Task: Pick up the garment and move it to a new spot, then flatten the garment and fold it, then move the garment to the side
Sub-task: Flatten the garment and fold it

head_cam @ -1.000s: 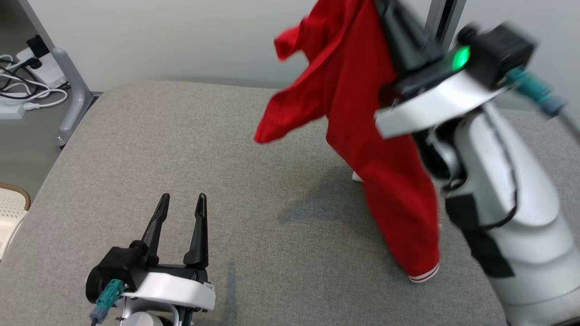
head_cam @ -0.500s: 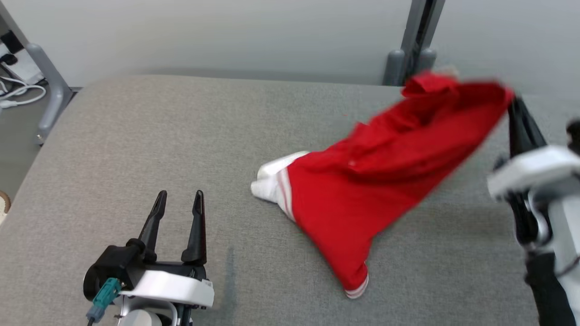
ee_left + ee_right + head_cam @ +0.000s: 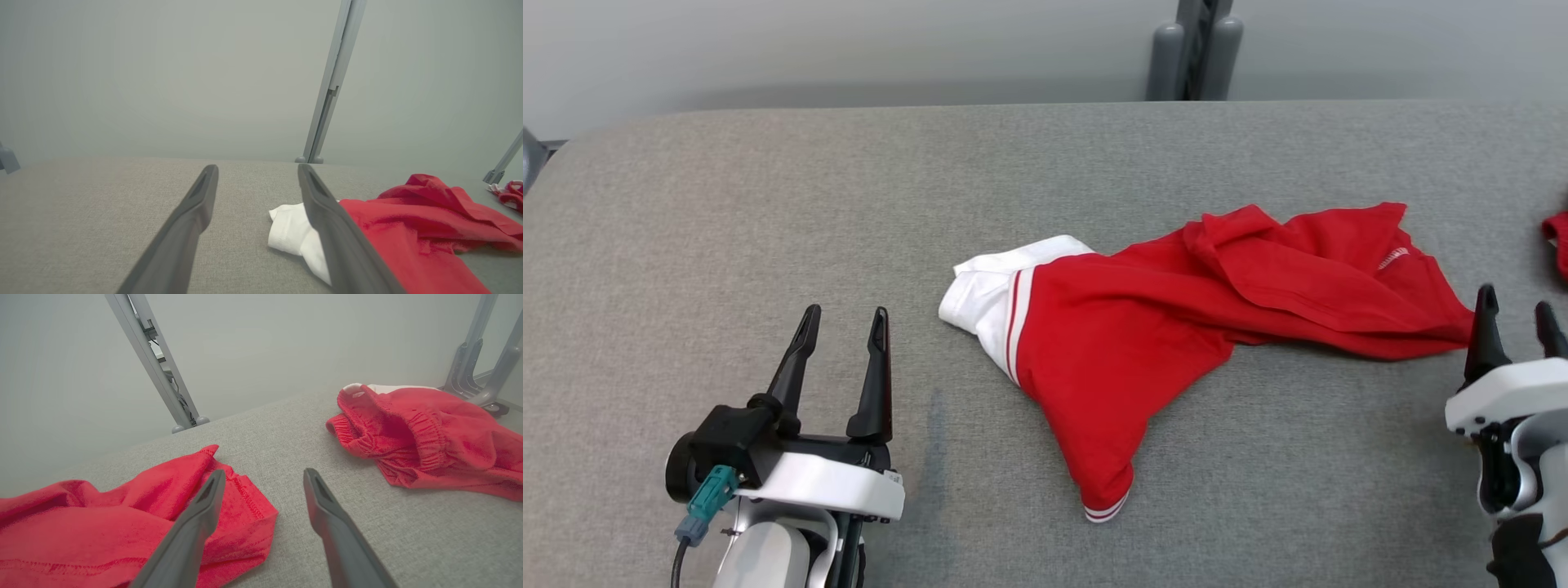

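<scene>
Grey fabric worktop (image 3: 768, 204); crumpled red cloth garment with white striped cuff (image 3: 1176, 327) lying right of centre
Right gripper (image 3: 1515, 296) spread, empty, beside its right hem; left gripper (image 3: 844, 312) wide, empty, by the front edge; to flatten, likely pinch opposite hems, draw apart evenly

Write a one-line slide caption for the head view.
Crumpled red garment lies on the grey padded surface between the open left gripper and the open right gripper.
</scene>
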Robot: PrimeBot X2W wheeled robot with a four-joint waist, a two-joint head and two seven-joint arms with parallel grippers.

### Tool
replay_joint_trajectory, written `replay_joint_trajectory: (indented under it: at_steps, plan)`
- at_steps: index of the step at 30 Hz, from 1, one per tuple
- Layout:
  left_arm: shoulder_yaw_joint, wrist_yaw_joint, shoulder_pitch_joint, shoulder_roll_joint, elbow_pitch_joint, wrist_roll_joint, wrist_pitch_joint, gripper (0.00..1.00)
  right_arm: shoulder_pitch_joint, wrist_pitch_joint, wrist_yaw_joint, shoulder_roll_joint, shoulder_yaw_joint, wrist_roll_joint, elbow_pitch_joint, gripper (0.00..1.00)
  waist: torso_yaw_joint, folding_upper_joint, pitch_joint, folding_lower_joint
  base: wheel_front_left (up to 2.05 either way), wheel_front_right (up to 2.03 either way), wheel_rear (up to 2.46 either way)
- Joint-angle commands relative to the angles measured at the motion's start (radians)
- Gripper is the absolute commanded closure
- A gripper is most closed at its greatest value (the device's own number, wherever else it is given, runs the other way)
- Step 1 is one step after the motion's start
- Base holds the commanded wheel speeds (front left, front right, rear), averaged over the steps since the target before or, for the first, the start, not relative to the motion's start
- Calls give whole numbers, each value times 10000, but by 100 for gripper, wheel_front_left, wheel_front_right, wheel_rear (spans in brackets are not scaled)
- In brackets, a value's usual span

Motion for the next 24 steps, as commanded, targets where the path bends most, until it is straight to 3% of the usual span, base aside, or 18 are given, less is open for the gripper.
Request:
replay_joint_trajectory:
  at_steps: [1, 7, 17, 24]
  plan:
    - [58, -38, -162, 40, 30, 93, -35, 0, -174, -154, 1, -12, -67, -59, -115, 0, -124, 0, -5, 0, 0, 0, 0]
    - [107, -57, -176, 38, -6, 86, -35, 0, -147, -437, 1, 246, 230, -221, -1212, 0, -280, 0, -288, 0, 0, 0, 0]
    - [226, 85, 372, 38, -302, -117, -35, 0, 1264, -542, -1, 21, 2822, -1002, -4526, 0, -410, 0, -1071, 0, 0, 0, 0]
    - [195, 134, 680, 40, -434, -141, -35, 0, 2339, -537, -1, 179, 3332, -1315, -5485, 0, -399, 0, -1216, 0, 0, 0, 0]
